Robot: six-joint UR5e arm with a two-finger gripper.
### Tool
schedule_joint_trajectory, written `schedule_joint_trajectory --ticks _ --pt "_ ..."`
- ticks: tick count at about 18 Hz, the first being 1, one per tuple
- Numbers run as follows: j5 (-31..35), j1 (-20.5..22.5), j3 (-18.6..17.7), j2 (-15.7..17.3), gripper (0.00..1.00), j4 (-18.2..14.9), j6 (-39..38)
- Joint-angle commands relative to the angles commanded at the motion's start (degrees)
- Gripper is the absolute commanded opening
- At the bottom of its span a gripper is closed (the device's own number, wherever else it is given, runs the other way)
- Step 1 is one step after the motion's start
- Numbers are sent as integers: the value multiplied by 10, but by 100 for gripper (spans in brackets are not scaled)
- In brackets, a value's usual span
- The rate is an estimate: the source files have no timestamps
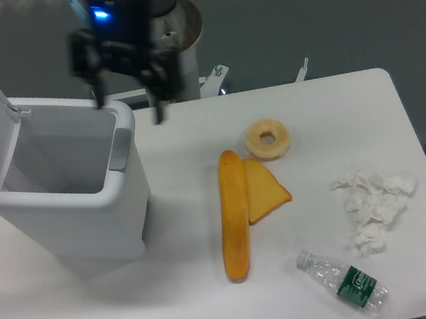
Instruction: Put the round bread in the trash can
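Hanging apart with nothing between them, the two dark fingers (100,103) of the gripper (129,111) are blurred by motion and stand above the right rim of the trash can (85,195), near its grey handle panel. The gripper is empty. The trash can is white, its flip lid is open and leans back to the left, and the part of its inside that shows is bare wall; the bottom is hidden by the front wall. The round bread is not visible anywhere on the tabletop (199,301), so I judge it is probably inside the can, below the line of sight, and the task looks finished or nearly so. Such a bun is likely light and soft, so it would give under pressure; a gentle hold across its middle would be best. On the tabletop lie the ring-shaped bread (266,139), the long orange loaf (233,213) touching a flat wedge slice (264,191), some crumpled tissue (374,206), and a plastic bottle (344,279).
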Motion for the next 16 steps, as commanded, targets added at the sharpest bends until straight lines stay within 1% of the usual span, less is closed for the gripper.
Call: schedule_joint_trajectory --ticks 2,4,8,11,12,16 --pt "23 24 -7 -11 100 0 24" --pt "47 39 -8 -37 100 1 51" --pt "96 73 1 -95 100 2 104" --pt "108 104 10 -147 100 3 162" --pt "108 113 13 -161 100 7 173" --pt "108 131 16 -209 100 69 190"
